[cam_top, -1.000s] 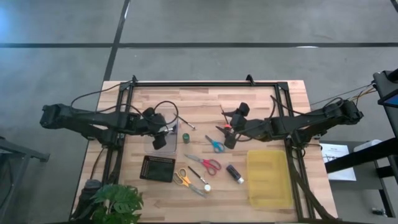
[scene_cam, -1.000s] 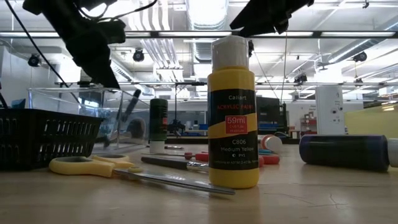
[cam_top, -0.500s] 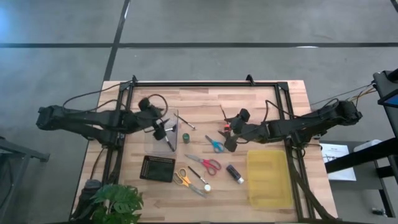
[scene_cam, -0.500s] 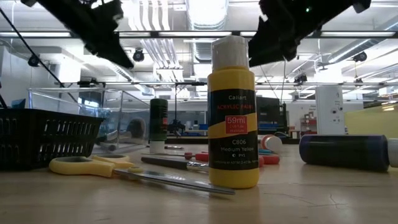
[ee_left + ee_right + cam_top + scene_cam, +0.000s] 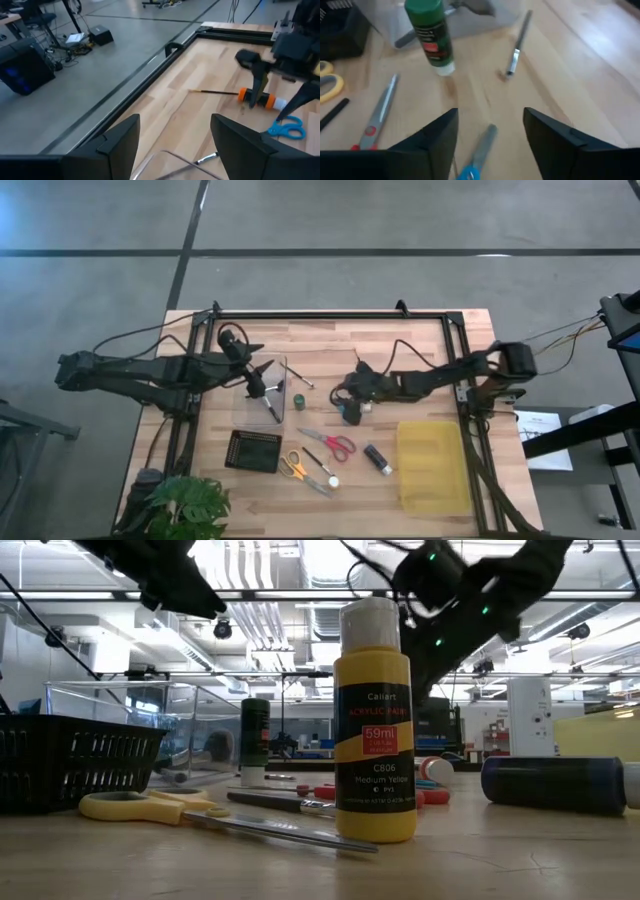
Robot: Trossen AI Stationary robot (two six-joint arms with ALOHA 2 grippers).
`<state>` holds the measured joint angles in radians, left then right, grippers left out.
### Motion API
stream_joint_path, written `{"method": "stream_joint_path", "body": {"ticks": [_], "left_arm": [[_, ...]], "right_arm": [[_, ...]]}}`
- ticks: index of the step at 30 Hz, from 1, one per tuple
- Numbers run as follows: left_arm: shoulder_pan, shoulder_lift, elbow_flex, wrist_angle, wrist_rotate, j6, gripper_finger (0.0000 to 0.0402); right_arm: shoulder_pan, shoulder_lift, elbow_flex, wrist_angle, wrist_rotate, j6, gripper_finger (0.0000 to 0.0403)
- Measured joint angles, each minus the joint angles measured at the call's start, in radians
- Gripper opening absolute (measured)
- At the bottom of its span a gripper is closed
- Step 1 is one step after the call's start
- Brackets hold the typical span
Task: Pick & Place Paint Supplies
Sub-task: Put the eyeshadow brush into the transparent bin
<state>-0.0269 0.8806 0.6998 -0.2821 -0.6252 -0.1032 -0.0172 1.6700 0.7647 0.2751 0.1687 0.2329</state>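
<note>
The right gripper [image 5: 349, 409] hangs low over the middle of the table [image 5: 330, 340], straddling the blue-handled scissors [image 5: 476, 157], whose blade lies between its spread fingers [image 5: 427, 142] without being gripped; the left gripper [image 5: 262, 373] hovers with its fingers apart over the clear rectangular bin [image 5: 258, 412] toward the table's left edge, holding nothing; a dark brush [image 5: 270, 406] lies inside that bin; the green paint bottle [image 5: 299, 400] stands upright just beside the bin; a thin brush [image 5: 298, 377] lies further back, toward the far edge; the red-handled scissors [image 5: 332, 443] lie near the middle, the yellow-handled scissors [image 5: 292, 467] closer to the near edge beside the black square tray [image 5: 252, 450]; a yellow paint bottle [image 5: 374, 720] stands upright close to the near edge; a dark bottle [image 5: 377, 458] lies on its side beside the yellow rectangular bin [image 5: 432, 465] near the right edge.
</note>
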Motion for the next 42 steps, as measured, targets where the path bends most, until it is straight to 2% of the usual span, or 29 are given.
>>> {"method": "stream_joint_path", "body": {"ticks": [4, 8, 11, 25, 42], "left_arm": [[0.0, -0.001, 0.0, 0.001, 0.0, 0.003, 0.0252], [0.0, -0.001, 0.0, 0.002, 0.0, 0.018, 0.0252], [0.0, -0.002, 0.0, 0.002, 0.0, 0.019, 0.0252], [0.0, -0.002, 0.0, 0.002, 0.001, 0.025, 0.0252], [-0.001, -0.002, -0.001, 0.002, 0.008, 0.026, 0.0252]], "right_arm": [[-0.026, 0.066, 0.032, 0.05, -0.021, -0.042, 0.0174], [-0.045, 0.133, 0.082, 0.045, -0.036, -0.093, 0.0157], [-0.062, 0.183, 0.119, 0.053, -0.07, -0.102, 0.0155], [-0.11, 0.372, 0.265, 0.061, -0.102, -0.094, 0.0154], [-0.161, 0.448, 0.298, 0.099, -0.15, -0.072, 0.0153]]}}
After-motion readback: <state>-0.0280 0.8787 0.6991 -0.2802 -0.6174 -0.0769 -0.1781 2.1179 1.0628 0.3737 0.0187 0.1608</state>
